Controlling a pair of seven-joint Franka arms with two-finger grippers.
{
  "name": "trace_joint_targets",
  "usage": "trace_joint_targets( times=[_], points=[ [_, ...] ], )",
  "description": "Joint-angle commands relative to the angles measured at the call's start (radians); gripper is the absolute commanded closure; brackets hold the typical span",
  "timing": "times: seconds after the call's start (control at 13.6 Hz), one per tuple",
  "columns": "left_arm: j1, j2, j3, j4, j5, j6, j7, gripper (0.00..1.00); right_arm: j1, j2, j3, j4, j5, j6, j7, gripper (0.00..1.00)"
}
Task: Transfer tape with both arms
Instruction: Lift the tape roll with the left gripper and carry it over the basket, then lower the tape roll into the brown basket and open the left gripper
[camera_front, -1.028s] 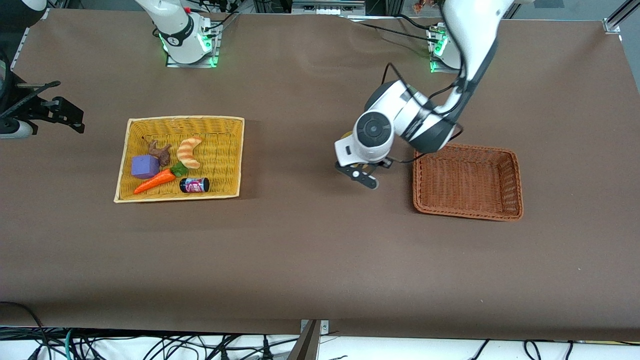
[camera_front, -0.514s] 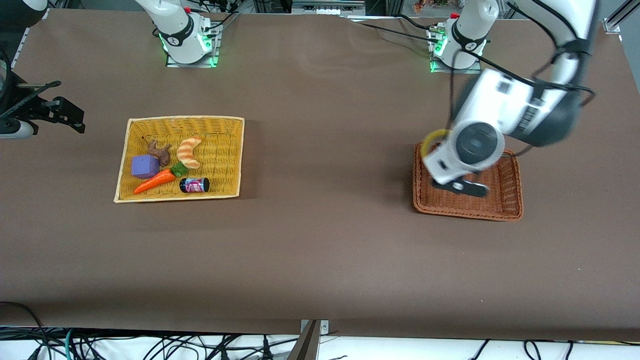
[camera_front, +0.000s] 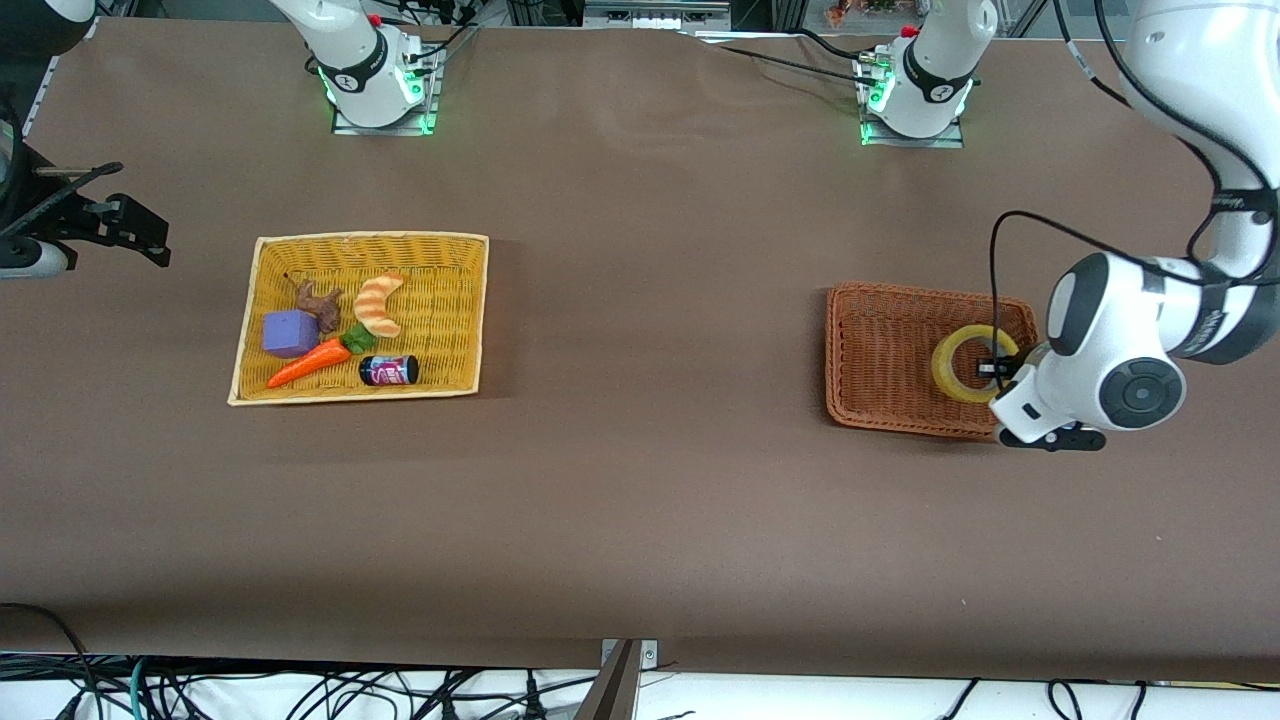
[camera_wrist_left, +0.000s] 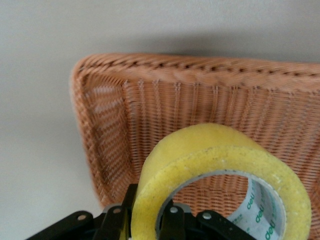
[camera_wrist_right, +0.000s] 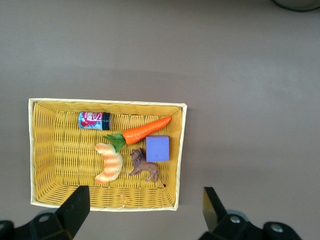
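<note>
The tape (camera_front: 945, 372), a yellowish ring with a grey core, hangs above the brown wicker basket (camera_front: 880, 350) near the left arm's end of the table. My left gripper (camera_front: 995, 368) is shut on the roll's wall, one finger inside the ring and one outside. In the left wrist view the tape (camera_wrist_left: 200, 155) fills the foreground over the basket (camera_wrist_left: 110, 125), with my left gripper (camera_wrist_left: 147, 220) clamped on it. I cannot tell whether the roll touches the basket floor. My right gripper (camera_wrist_right: 144, 215) is open and empty, high over the yellow basket (camera_wrist_right: 50, 107), and is at the left edge of the front view.
The yellow basket (camera_front: 450, 250) toward the right arm's end holds a striped croissant toy (camera_front: 378, 304), a carrot (camera_front: 305, 365), a purple cube (camera_front: 290, 332), a small can (camera_front: 389, 370) and a brown animal figure (camera_front: 318, 300).
My left arm has swung with the tape from over the table's middle to the brown basket. The right arm has not moved.
</note>
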Motion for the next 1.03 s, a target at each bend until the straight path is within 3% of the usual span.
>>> trace_joint_targets(
  times=[0.0, 0.07, 0.15, 0.22, 0.29, 0.73, 0.95],
  points=[
    [0.014, -0.030, -0.020, -0.151, 0.018, 0.156, 0.004, 1.00, 0.003, 0.008, -0.002, 0.023, 0.013, -0.010, -0.001, 0.00],
    [0.014, -0.027, -0.020, -0.178, 0.019, 0.206, 0.005, 1.00, 0.003, 0.008, -0.002, 0.023, 0.013, -0.010, -0.001, 0.00],
    [0.014, -0.026, -0.020, -0.186, 0.018, 0.225, 0.004, 0.91, 0.003, 0.008, -0.002, 0.023, 0.013, -0.010, -0.001, 0.00],
    [0.010, -0.027, -0.023, -0.180, 0.019, 0.222, 0.004, 0.35, 0.003, 0.008, -0.002, 0.023, 0.013, -0.010, -0.001, 0.00],
    [0.004, -0.043, -0.023, -0.171, 0.018, 0.213, 0.002, 0.00, 0.003, 0.008, -0.002, 0.023, 0.013, -0.010, -0.001, 0.00],
    [0.007, -0.263, -0.046, -0.075, -0.023, 0.136, 0.002, 0.00, 0.003, 0.009, -0.002, 0.023, 0.013, -0.010, -0.001, 0.00],
    [0.013, -0.333, -0.043, 0.074, -0.183, -0.005, 0.001, 0.00, 0.003, 0.012, -0.002, 0.023, 0.013, -0.010, -0.002, 0.00]
  ],
)
